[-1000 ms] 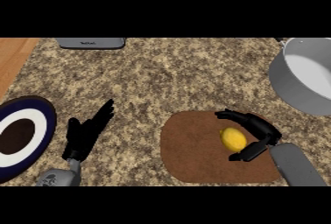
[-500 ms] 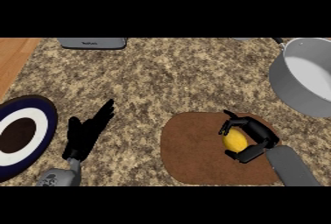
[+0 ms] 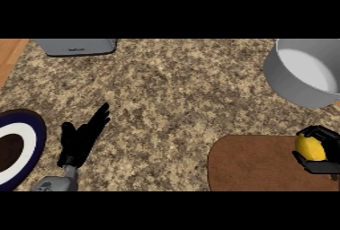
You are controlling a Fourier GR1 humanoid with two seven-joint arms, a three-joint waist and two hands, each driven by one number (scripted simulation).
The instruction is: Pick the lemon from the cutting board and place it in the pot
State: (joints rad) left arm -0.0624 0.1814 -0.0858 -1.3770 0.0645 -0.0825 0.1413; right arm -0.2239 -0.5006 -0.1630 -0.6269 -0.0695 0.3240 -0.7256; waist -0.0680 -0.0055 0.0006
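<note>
A: Where the picture ends at the right edge, how much of the right hand (image 3: 323, 150) can be made out?

B: Only its black fingers; the palm and forearm are cut off. The fingers are curled round the lemon (image 3: 310, 148), above and below it, so part of the fruit is covered.

A: And where does the lemon sit?

B: Over the right end of the cutting board (image 3: 259, 165), in the hand's clasp. Whether it touches the board cannot be told from this steep angle. The board itself is cut by the lower edge.

A: What else runs out of view?

B: The pot (image 3: 306, 72) at the upper right loses its right side; the plate (image 3: 20, 152) at the left shows only part of its dark rim, white ring and dark centre. A grey object (image 3: 75, 46) at the top is cropped too, and cannot be identified.

A: The surface?

B: A speckled brown stone tabletop (image 3: 172, 94), with a strip of wood at the upper left corner.

A: How does the lemon look?

B: Bright yellow, smooth, oval.

A: The left hand (image 3: 81, 140)?

B: It rests at the lower left beside the plate, fingers straight and pointing up, holding nothing.
</note>
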